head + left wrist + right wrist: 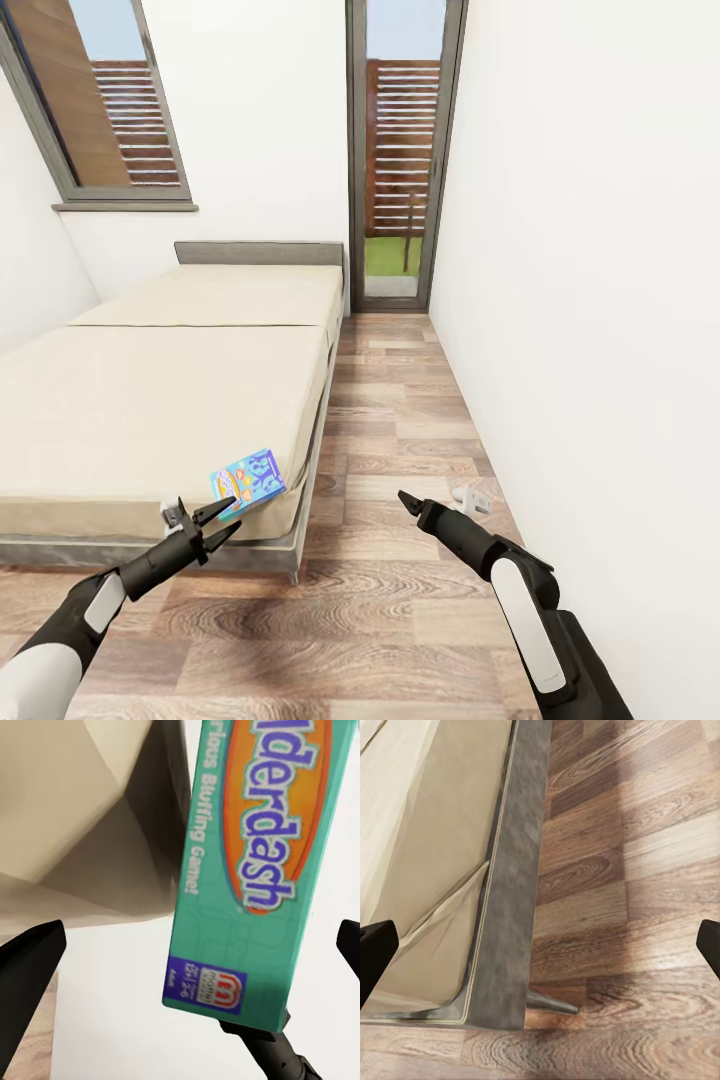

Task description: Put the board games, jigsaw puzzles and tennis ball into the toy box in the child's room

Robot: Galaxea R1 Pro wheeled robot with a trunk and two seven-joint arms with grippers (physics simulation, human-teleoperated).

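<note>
Head view: I am standing at the foot corner of the bed [150,400], with the left gripper [215,520] reaching toward a board game [247,480] lying at the mattress's near corner, partly overhanging the edge. Jaws are spread wide, holding nothing. The right gripper [408,500] is hanging over the wood floor [400,420], jaws empty; how far apart I cannot tell here. The white wall [600,300] is running close on the right, leaving a narrow aisle.

Left wrist view: the teal box [255,862] is sitting between the open fingertips [30,967], not yet touched. I judge a centred, level closure across the box's thin edges is needed.

Right wrist view: fingers [375,952] are parted wide over the grey bed frame [506,907] and its leg [551,1003]; I should be keeping this arm off that rail
</note>
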